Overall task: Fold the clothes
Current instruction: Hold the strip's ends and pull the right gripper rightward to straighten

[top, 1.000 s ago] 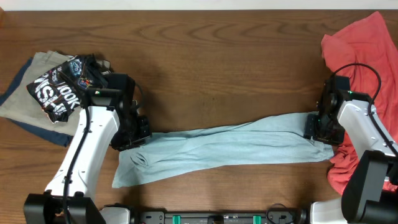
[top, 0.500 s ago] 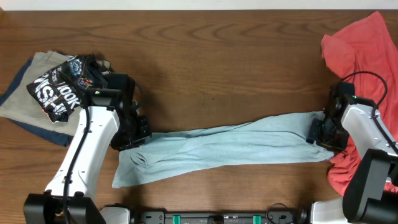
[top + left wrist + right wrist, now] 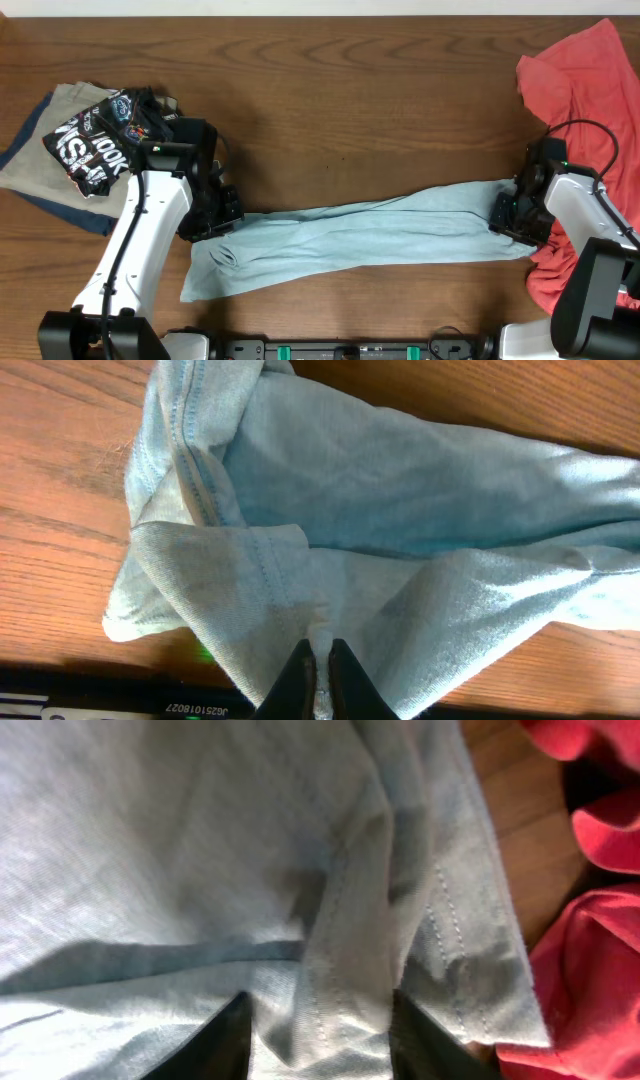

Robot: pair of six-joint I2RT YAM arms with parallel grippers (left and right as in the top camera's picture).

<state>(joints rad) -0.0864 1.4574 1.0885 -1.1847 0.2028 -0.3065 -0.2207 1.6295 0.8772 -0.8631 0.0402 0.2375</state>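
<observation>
Blue tee [image 3: 370, 235] lies long L–R. L pincer [image 3: 320, 650] pinches its left end; R pincer [image 3: 318, 1005] straddles its right-end fold, jaws apart, grip unclear.

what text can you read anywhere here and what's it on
"LOOK" or "100K": white letters on the crumpled black tee, rest unreadable.
Small white code on the black strip at the left wrist view's bottom: roughly "JG251018027".
No text on the light blue T-shirt or coral-red shirt.
</observation>
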